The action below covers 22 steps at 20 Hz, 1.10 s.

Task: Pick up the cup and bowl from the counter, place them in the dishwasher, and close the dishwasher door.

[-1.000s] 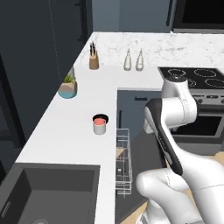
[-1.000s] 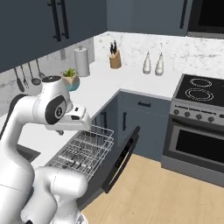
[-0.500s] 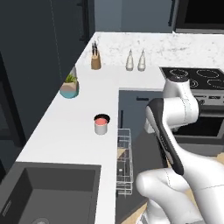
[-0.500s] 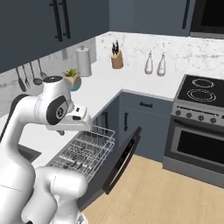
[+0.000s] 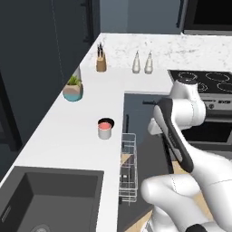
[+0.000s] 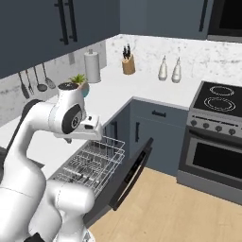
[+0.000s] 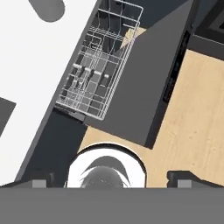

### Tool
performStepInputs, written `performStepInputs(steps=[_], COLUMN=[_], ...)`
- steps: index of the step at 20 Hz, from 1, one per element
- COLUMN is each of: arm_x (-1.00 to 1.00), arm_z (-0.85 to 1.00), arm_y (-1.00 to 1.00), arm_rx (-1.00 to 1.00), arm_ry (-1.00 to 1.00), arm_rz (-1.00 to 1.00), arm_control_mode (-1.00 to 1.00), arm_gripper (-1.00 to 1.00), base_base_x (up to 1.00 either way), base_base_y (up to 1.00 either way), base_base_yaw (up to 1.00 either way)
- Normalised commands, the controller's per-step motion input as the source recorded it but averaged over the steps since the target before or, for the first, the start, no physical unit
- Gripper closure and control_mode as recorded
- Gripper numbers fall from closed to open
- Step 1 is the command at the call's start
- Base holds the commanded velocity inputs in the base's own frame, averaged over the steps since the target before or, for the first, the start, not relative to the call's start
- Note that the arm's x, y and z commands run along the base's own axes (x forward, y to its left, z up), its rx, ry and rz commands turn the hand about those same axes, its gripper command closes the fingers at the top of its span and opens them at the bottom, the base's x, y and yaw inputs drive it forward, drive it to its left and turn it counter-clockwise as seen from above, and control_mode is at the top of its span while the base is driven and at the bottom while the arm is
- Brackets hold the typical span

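Observation:
The cup, pale grey with a red-pink inside, stands upright on the white counter, just left of the dishwasher. The white wire rack is pulled out over the lowered dishwasher door. In the hand view I look down on the rack and door. My gripper is open above them, its dark fingertips wide apart with nothing between. A grey rounded shape at the top edge may be the cup. The bowl is just behind the cup.
A teal-and-tan plant pot, a knife block and two bottles stand further back on the counter. A dark sink lies near left. The stove and oven stand to the right, with wooden floor in front.

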Motion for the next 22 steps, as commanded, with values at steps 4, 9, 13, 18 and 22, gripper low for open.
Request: performStepInputs(steps=[4, 9, 13, 18, 22], arm_x=[0.79, 0.82, 0.82, 0.66, 0.47], arm_z=[-0.15, -0.06, -0.12, -0.03, -0.23], arm_y=[0.04, 0.36, 0.55, 0.56, 0.35], arm_rx=[0.21, 0.09, 0.11, 0.05, 0.03], arm_ry=[-0.11, -0.08, 0.0, 0.0, 0.05], arm_rz=[-0.01, -0.18, -0.19, -0.17, -0.06], arm_control_mode=[-1.0, -1.0, -1.0, -1.0, -1.0], arm_gripper=[-1.0, -1.0, -1.0, -1.0, -1.0], base_base_x=[0.0, 0.0, 0.0, 0.0, 0.0], base_base_y=[0.0, 0.0, 0.0, 0.0, 0.0], base_base_yaw=[0.0, 0.0, 0.0, 0.0, 0.0])
